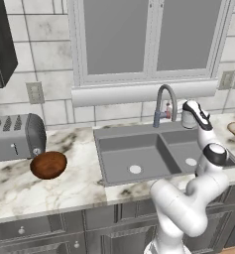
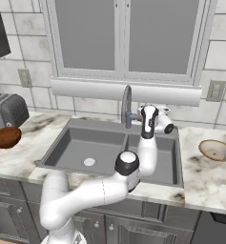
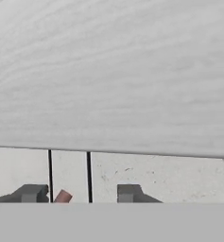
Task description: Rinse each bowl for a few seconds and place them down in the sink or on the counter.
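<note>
— Two bowls on my screens: the reddish-brown bowl (image 1: 48,164) sits mouth up on the counter (image 1: 84,168) left of the sink (image 1: 139,149), just in front of the toaster (image 1: 15,136). The pale tan bowl (image 2: 216,150) is mouth up on the right counter.

— And the hand?

— My gripper (image 3: 80,194) is up at the far side of the sink, just right of the gooseneck faucet (image 2: 127,107), facing the tiled wall under the window sill (image 2: 124,90). Its fingertips (image 3: 34,193) stand partly apart; a small reddish tip (image 3: 62,196) shows between them, but I cannot tell whether they pinch it.

— Anything in the way?

— The faucet stands between the hand and the brown bowl.
</note>
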Available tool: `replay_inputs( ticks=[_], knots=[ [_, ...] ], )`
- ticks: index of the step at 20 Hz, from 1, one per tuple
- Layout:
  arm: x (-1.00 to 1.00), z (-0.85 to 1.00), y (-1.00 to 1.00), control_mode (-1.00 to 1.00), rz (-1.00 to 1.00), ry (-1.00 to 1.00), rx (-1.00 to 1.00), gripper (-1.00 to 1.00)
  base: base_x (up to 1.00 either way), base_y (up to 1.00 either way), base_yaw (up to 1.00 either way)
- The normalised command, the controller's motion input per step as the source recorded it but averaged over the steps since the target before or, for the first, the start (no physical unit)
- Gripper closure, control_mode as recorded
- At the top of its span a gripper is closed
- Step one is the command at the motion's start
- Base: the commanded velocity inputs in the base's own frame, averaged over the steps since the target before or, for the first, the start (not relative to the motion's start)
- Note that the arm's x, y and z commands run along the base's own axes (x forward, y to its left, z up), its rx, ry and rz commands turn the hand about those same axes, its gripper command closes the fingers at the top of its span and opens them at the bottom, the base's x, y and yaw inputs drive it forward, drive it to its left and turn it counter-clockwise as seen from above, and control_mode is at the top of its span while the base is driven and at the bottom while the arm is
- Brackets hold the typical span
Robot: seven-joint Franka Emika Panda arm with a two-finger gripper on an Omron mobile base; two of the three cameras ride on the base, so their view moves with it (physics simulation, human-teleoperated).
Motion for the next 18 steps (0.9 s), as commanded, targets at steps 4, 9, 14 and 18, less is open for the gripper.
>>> replay_inputs(
  ticks=[4,9,14,18],
  knots=[
    [0.38,-0.53,-0.36,-1.00,-0.01,0.09,0.00,-1.00,0.00,0.00,0.00],
    [0.25,-0.84,-0.23,-1.00,-0.02,0.07,-0.04,-1.00,0.00,0.00,0.00],
    [0.05,-0.97,-0.54,-1.00,-0.01,0.09,-0.05,-1.00,0.00,0.00,0.00],
    [0.00,-1.00,-0.90,-1.00,0.00,0.09,0.00,-1.00,0.00,0.00,0.00]
  ],
)
